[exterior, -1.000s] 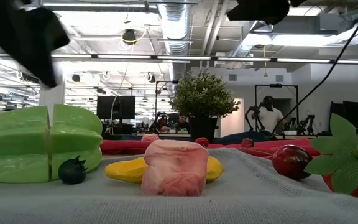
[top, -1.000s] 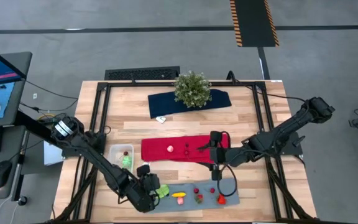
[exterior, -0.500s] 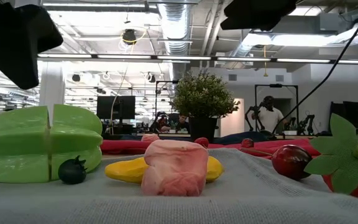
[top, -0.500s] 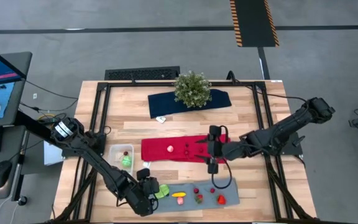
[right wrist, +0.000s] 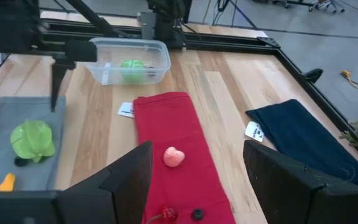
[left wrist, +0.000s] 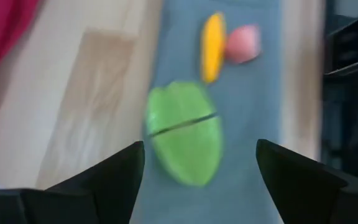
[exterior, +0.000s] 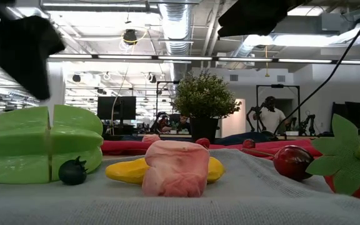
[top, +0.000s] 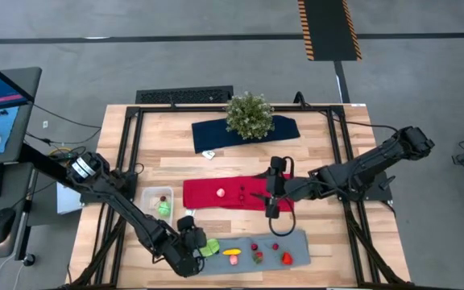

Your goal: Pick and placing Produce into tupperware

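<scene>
Nearest you, the grey mat [top: 248,248] runs along the table's front edge and carries most of the produce: a green leafy piece [top: 210,247] at its left end, then a yellow piece [top: 232,252], a pink piece [top: 234,260], a dark berry [exterior: 72,171] and red strawberries [top: 286,258] toward the right. Your left gripper [left wrist: 197,163] hovers over the mat's left end with its fingers spread wide and nothing between them, the green leafy piece right below it. Just behind the mat lies the red cloth [top: 228,192], with a pink heart-shaped piece [right wrist: 173,157] and small red bits on it; your right gripper [right wrist: 194,177] hangs over that cloth's right part, fingers wide apart and empty. Left of the cloth stands the tupperware [top: 158,200], holding one green round piece [top: 163,208] and a small dark red one. Farthest back, a potted plant [top: 249,115] stands on a dark blue cloth [top: 216,133].
</scene>
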Controlling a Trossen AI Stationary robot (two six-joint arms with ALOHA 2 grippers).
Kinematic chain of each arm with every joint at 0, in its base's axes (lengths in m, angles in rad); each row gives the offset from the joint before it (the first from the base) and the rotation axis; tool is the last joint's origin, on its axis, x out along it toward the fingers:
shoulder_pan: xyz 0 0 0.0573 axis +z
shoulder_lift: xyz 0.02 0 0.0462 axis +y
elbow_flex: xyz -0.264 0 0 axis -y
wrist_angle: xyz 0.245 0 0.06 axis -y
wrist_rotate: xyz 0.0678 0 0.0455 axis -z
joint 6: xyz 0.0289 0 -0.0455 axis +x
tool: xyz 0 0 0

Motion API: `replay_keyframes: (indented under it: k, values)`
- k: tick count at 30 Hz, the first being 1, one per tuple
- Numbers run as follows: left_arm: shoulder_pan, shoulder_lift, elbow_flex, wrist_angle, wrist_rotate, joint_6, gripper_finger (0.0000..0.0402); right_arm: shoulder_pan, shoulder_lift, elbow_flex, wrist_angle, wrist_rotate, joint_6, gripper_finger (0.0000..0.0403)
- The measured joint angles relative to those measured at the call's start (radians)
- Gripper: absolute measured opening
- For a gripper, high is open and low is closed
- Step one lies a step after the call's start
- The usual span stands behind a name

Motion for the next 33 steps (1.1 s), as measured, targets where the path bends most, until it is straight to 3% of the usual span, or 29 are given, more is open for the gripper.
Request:
replay_keyframes:
  k: [13,33]
  values:
    - [0.027,0.000,-0.028,0.001,0.000,-0.210,0.0302,-0.019,0.000,0.000,0.000,0.000,0.000,0.0275]
    - [0.012,0.000,-0.028,0.027,-0.016,-0.224,0.0302,-0.019,0.000,0.000,0.000,0.000,0.000,0.0275]
